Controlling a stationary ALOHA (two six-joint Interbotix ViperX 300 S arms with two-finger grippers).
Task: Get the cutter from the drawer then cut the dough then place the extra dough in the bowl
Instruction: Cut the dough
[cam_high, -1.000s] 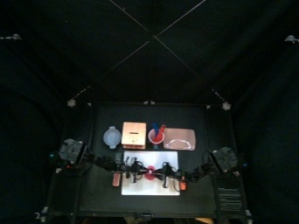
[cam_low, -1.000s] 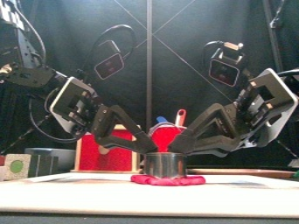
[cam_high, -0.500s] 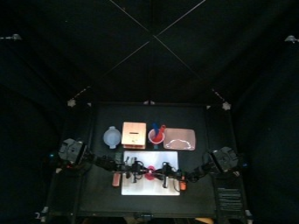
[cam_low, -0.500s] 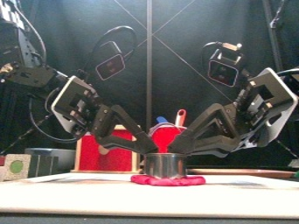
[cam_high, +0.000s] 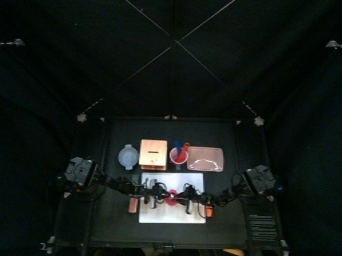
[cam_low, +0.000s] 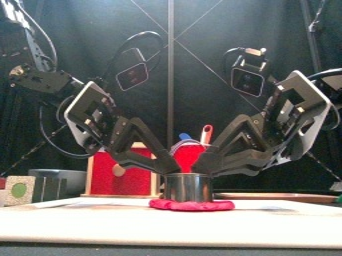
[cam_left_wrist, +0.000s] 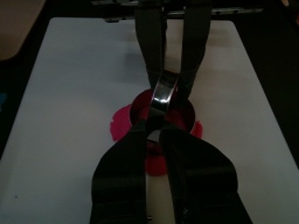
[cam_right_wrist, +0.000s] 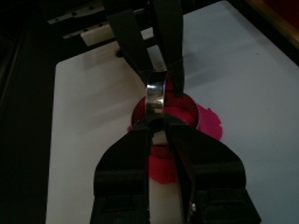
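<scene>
The cutter (cam_low: 187, 187) stands on the red dough (cam_low: 190, 205) mid white cutting board (cam_high: 167, 213). The left gripper (cam_low: 166, 174) and right gripper (cam_low: 210, 174) each pinch its arched handle (opposite sides), jaws nearly closed. Behind the board: bowl (cam_high: 128, 156), wooden box (cam_high: 152, 152), red cup (cam_high: 177, 155), pink tray (cam_high: 206, 158).

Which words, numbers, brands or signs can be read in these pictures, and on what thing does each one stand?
None can be read: the cutter, the dough, the white board, the wooden box and the red cup show no print.
The green square at the front view's left edge: too blurred to read.
</scene>
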